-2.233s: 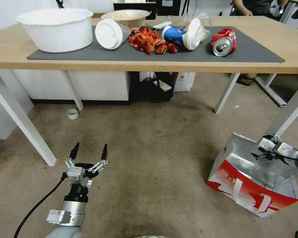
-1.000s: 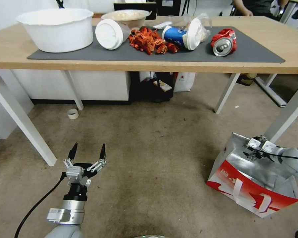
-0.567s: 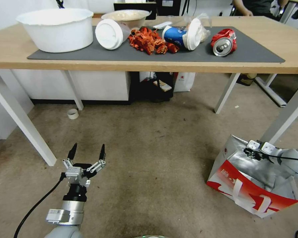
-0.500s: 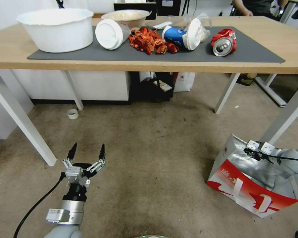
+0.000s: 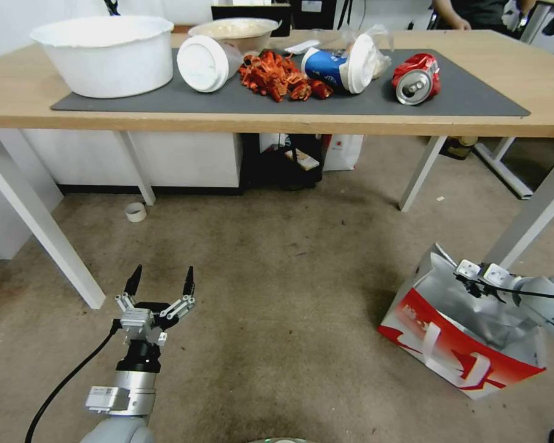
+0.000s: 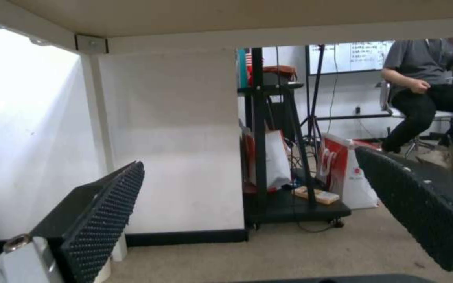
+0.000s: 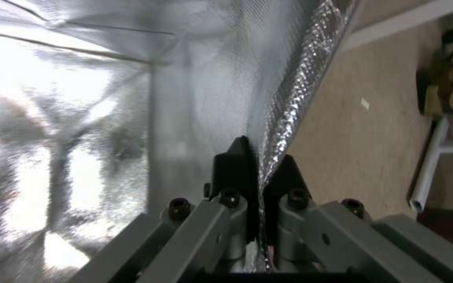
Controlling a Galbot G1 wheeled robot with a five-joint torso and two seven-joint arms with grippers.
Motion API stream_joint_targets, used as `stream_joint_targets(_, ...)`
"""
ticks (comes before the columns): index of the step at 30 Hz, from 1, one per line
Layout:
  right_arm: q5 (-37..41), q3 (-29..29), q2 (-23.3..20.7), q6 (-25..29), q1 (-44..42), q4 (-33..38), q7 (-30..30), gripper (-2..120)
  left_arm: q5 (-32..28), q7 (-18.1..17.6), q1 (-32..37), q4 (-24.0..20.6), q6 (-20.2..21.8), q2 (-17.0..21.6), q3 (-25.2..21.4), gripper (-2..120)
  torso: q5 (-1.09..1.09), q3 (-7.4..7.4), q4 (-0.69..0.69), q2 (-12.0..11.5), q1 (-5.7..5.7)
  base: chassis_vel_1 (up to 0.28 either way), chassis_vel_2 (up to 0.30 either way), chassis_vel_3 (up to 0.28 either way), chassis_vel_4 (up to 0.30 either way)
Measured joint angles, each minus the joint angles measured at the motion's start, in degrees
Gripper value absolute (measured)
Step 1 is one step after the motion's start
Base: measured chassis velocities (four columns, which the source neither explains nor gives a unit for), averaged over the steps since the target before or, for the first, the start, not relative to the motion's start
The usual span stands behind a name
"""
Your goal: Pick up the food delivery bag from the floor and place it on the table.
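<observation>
Nearest, the left gripper (image 5: 160, 284) hovers low over the floor (image 5: 289, 295), jaws wide, idle. The right gripper (image 7: 258, 173) pinches the foil rim of the food delivery bag (image 5: 455, 351) (jaws narrow, for lifting), bag on the floor. Beyond, the worktop (image 5: 535, 80).

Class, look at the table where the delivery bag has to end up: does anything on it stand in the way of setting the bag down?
Partly. The right gripper pinches the food delivery bag rim on the floor. The table's mat is crowded: white bowl, lidded cup, red scraps, blue cup, crushed can. Bare wood shows at the right end.
</observation>
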Motion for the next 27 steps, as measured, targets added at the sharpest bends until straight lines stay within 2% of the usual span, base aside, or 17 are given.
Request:
stream_joint_targets(2, 0.90, 0.74, -0.55, -0.04, -0.81, 1.17, 0.00, 0, 0.00, 0.00, 0.01, -0.05, 0.02, 0.00, -0.04, 100, -0.01, 0.00, 0.00, 0.00, 0.00, 0.000, 0.000, 0.000, 0.000)
stream_joint_targets(6, 4.83, 5.75, -3.14, -0.57, -6.80, 9.94, -0.40, 0, 0.00, -0.04, 0.13, -0.34, 0.05, -0.01, -0.12, 100, -0.01, 0.00, -0.01, 0.00, 0.00, 0.000, 0.000, 0.000, 0.000)
stream_joint_targets(11, 8.21, 8.28, -4.88, -1.51, -9.79, 16.35, -0.64, 0, -0.02, -0.19, 0.30, -0.88, 0.07, -0.08, -0.18, 100, -0.01, -0.01, -0.01, 0.00, 0.00, 0.000, 0.000, 0.000, 0.000)
stream_joint_targets(13, 13.60, 9.56, -6.41, -3.29, -10.75, 21.65, -0.85, 0, -0.01, -0.41, 0.53, -1.70, 0.15, -0.12, -0.30, 100, -0.01, -0.01, 0.00, 0.00, 0.00, 0.000, 0.000, 0.000, 0.000)
stream_joint_targets(22, 25.95, 8.85, -9.10, -6.79, -9.21, 31.96, -3.79, 0, 0.00, -0.40, 1.52, -2.71, 0.07, -0.12, -0.65, 100, -0.02, -0.01, 0.01, 0.00, 0.01, 0.000, 0.000, 0.000, 0.000)
stream_joint_targets(24, 28.47, 8.52, -9.54, -8.18, -8.87, 34.04, -3.43, 0, 0.05, -0.38, 1.57, -2.79, 0.05, -0.13, -0.63, 100, -0.02, -0.01, 0.00, 0.00, 0.01, 0.000, 0.000, 0.000, 0.000)
stream_joint_targets(26, 35.52, 7.58, -10.56, -12.01, -7.98, 38.44, -0.37, 0, 0.21, -0.31, 1.55, -3.01, 0.05, -0.17, -0.45, 100, -0.02, -0.01, 0.00, 0.00, 0.01, 0.000, 0.000, 0.000, 0.000)
stream_joint_targets(27, 35.52, 7.58, -10.56, -12.01, -7.98, 38.44, -0.37, 0, 0.21, -0.31, 1.55, -3.01, 0.05, -0.17, -0.45, 100, -0.02, -0.01, 0.00, 0.00, 0.01, 0.000, 0.000, 0.000, 0.000)
